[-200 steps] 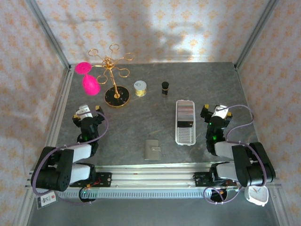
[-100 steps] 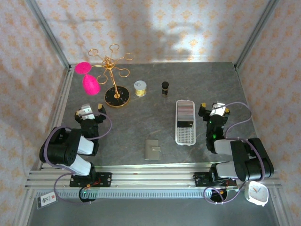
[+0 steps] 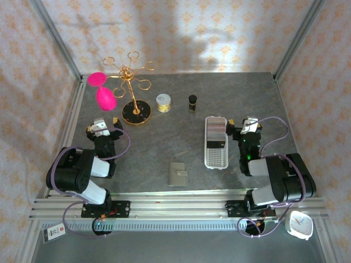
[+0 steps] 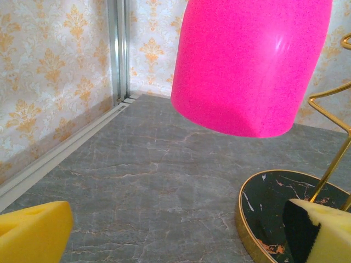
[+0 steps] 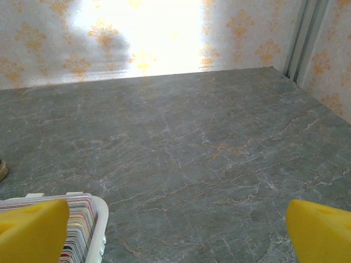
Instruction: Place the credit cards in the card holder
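1. Yellow foam pads of the left claw (image 3: pixel 106 124) stand wide apart w/ nothing between them. It sits low at the left of the tabletop (image 3: pixel 164 142), aimed at a pink cup (image 4: pixel 252 60) hanging on a gold stand (image 3: pixel 135 112).
2. Card holder (image 3: pixel 177 174): small grey-green wallet lying flat and folded shut, near the front edge, approx. midway between the arms and apart from everything else. Looks soft, light and likely to skid, so I'd pin one flap before lifting the other at its free edge.
3. White perforated tray (image 3: pixel 216 161), just right of the holder and a bit further back.
4. Credit cards (image 3: pixel 215 127) are packed on edge in the tray's far end, and the right wrist view shows striped, multi-coloured edges (image 5: pixel 82 224). Probably thin, stiff, slick and v. light. Best hold is prob. a pinch across the faces at the top edge, one card at a time. Tight packing could drag neighbours up.
5. Right claw (image 3: pixel 248 125) is just beside the tray's far end, jaws spread wide and empty, and it touches no card.
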`<state>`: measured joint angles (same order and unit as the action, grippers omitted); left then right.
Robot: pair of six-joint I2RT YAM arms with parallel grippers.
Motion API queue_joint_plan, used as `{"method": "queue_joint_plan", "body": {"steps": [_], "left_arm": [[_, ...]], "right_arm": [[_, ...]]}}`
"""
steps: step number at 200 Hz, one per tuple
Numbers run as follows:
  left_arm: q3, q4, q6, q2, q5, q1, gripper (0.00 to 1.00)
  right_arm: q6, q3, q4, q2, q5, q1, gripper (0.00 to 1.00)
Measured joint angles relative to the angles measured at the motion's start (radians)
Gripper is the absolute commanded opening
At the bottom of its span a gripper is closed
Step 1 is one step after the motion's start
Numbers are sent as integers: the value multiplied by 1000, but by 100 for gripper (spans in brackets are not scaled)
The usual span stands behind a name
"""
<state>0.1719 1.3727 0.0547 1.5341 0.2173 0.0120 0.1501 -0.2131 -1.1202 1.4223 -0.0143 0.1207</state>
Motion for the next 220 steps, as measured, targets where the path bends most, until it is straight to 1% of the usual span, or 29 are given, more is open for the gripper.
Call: {"method": "queue_joint_plan", "body": {"steps": [24,51,72,95,155,220], "left_arm": [[0,0,0,0,0,0,99],[0,0,0,0,0,0,99],[0,0,0,0,0,0,99],[0,0,0,0,0,0,99],[0,0,0,0,0,0,99],[0,0,0,0,0,0,99]], "right_arm": [[-3,0,-13,0,15,-5,100],[-19,10,-57,5,48,-39,100],[-28,29,-138,66,57,-50,100],[-37,32,-137,93,64,-50,100],[-83,5,-126,95,-4,-53,100],[-90,5,-122,95,-23,-53,100]]}}
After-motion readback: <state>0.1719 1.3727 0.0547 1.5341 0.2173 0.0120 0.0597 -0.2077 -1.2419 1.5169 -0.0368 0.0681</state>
